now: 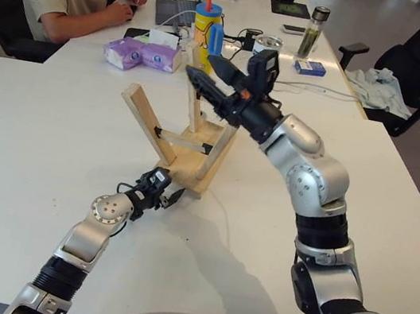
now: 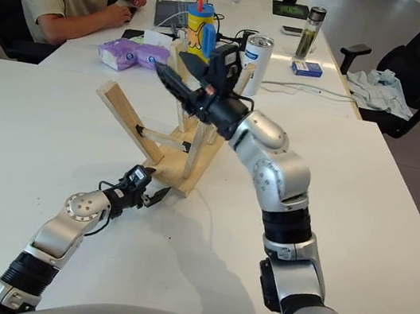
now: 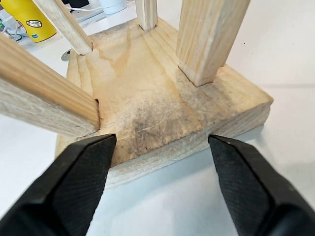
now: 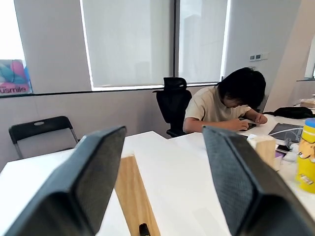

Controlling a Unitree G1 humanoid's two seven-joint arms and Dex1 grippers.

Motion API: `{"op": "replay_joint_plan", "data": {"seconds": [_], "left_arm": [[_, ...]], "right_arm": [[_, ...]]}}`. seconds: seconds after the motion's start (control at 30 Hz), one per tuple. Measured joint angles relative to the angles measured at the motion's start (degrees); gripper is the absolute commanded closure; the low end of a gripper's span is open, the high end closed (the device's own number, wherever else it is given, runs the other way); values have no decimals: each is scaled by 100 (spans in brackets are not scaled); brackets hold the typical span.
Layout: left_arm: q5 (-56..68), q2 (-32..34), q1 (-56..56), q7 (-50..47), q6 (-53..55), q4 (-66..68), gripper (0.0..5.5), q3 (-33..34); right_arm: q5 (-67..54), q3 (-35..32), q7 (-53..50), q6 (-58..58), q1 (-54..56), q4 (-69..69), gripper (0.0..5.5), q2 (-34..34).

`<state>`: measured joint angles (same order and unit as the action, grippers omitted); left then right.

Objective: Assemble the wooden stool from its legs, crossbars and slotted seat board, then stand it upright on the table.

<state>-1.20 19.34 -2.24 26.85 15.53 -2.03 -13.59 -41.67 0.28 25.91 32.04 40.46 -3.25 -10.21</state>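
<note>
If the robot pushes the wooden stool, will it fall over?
Probably not: the stool seems flat on its seat board, legs in the air, so a nudge shouldn't tip it. It looks stiff, solid wood, unlikely to bend.

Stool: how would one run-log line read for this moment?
stool: legs up, not upright | left gripper: open at seat edge | right gripper: open above legs

white table [image 1: 397,196] | black office chair [image 4: 172,105] | blind-covered windows [image 4: 128,42] | pale wall [image 4: 47,44]

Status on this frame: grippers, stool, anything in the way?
Left gripper open at seat edge. Right gripper open over legs. Stool upside down, seat on table. Bottle, tissues behind, apart.
</note>
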Motion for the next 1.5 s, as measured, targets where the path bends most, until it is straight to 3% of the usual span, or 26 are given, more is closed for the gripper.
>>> {"op": "replay_joint_plan", "data": {"seconds": [0.1, 0.17, 0.23, 0.3, 0.43, 0.53, 0.67, 0.8, 0.93, 1.07, 1.2, 1.5], "left_arm": [[-1, -37, -56, -21, -16, 4, 199, 12], [-1, -61, -60, -29, -8, 13, 199, 12], [-1, -78, -63, -46, 20, 55, 199, 28], [2, -103, -86, -62, 4, 33, 199, 34], [3, -107, -146, -73, 8, 100, 199, 41], [7, -133, -168, -71, 61, 197, 199, 19], [8, -212, -210, -69, 80, 260, 199, 4], [12, -253, -252, -97, 99, 274, 199, 26], [233, -437, -305, -189, 692, 19, 199, 173], [410, -539, -366, -260, 1497, -402, 199, 281], [516, -580, -467, -314, 2162, -678, 199, 282], [831, -975, -516, -558, 3195, -1309, 199, 241]], "right_arm": [[-1382, -1060, -137, 44, 689, -138, 263, 85], [-2019, -1349, -285, 103, 1051, -419, 263, 194], [-1688, -887, -430, 273, 936, -592, 263, 218], [-677, 215, -676, 570, 243, -174, 263, 137], [625, 1267, -648, -258, 79, -85, 263, -286], [856, 1232, -550, -669, -46, 19, 263, -270], [530, 91, -758, -665, -284, 377, 263, -196], [1089, -324, -1005, -660, -449, 692, 263, -699], [2349, 941, -273, -216, -1263, 1055, 263, -1688], [1977, 1578, 1209, 672, -2048, 262, 263, -2315], [639, 1213, 1984, 1367, -2082, -771, 263, -2018], [263, 779, 1274, 1613, -2035, -1006, 263, -1063]]}}
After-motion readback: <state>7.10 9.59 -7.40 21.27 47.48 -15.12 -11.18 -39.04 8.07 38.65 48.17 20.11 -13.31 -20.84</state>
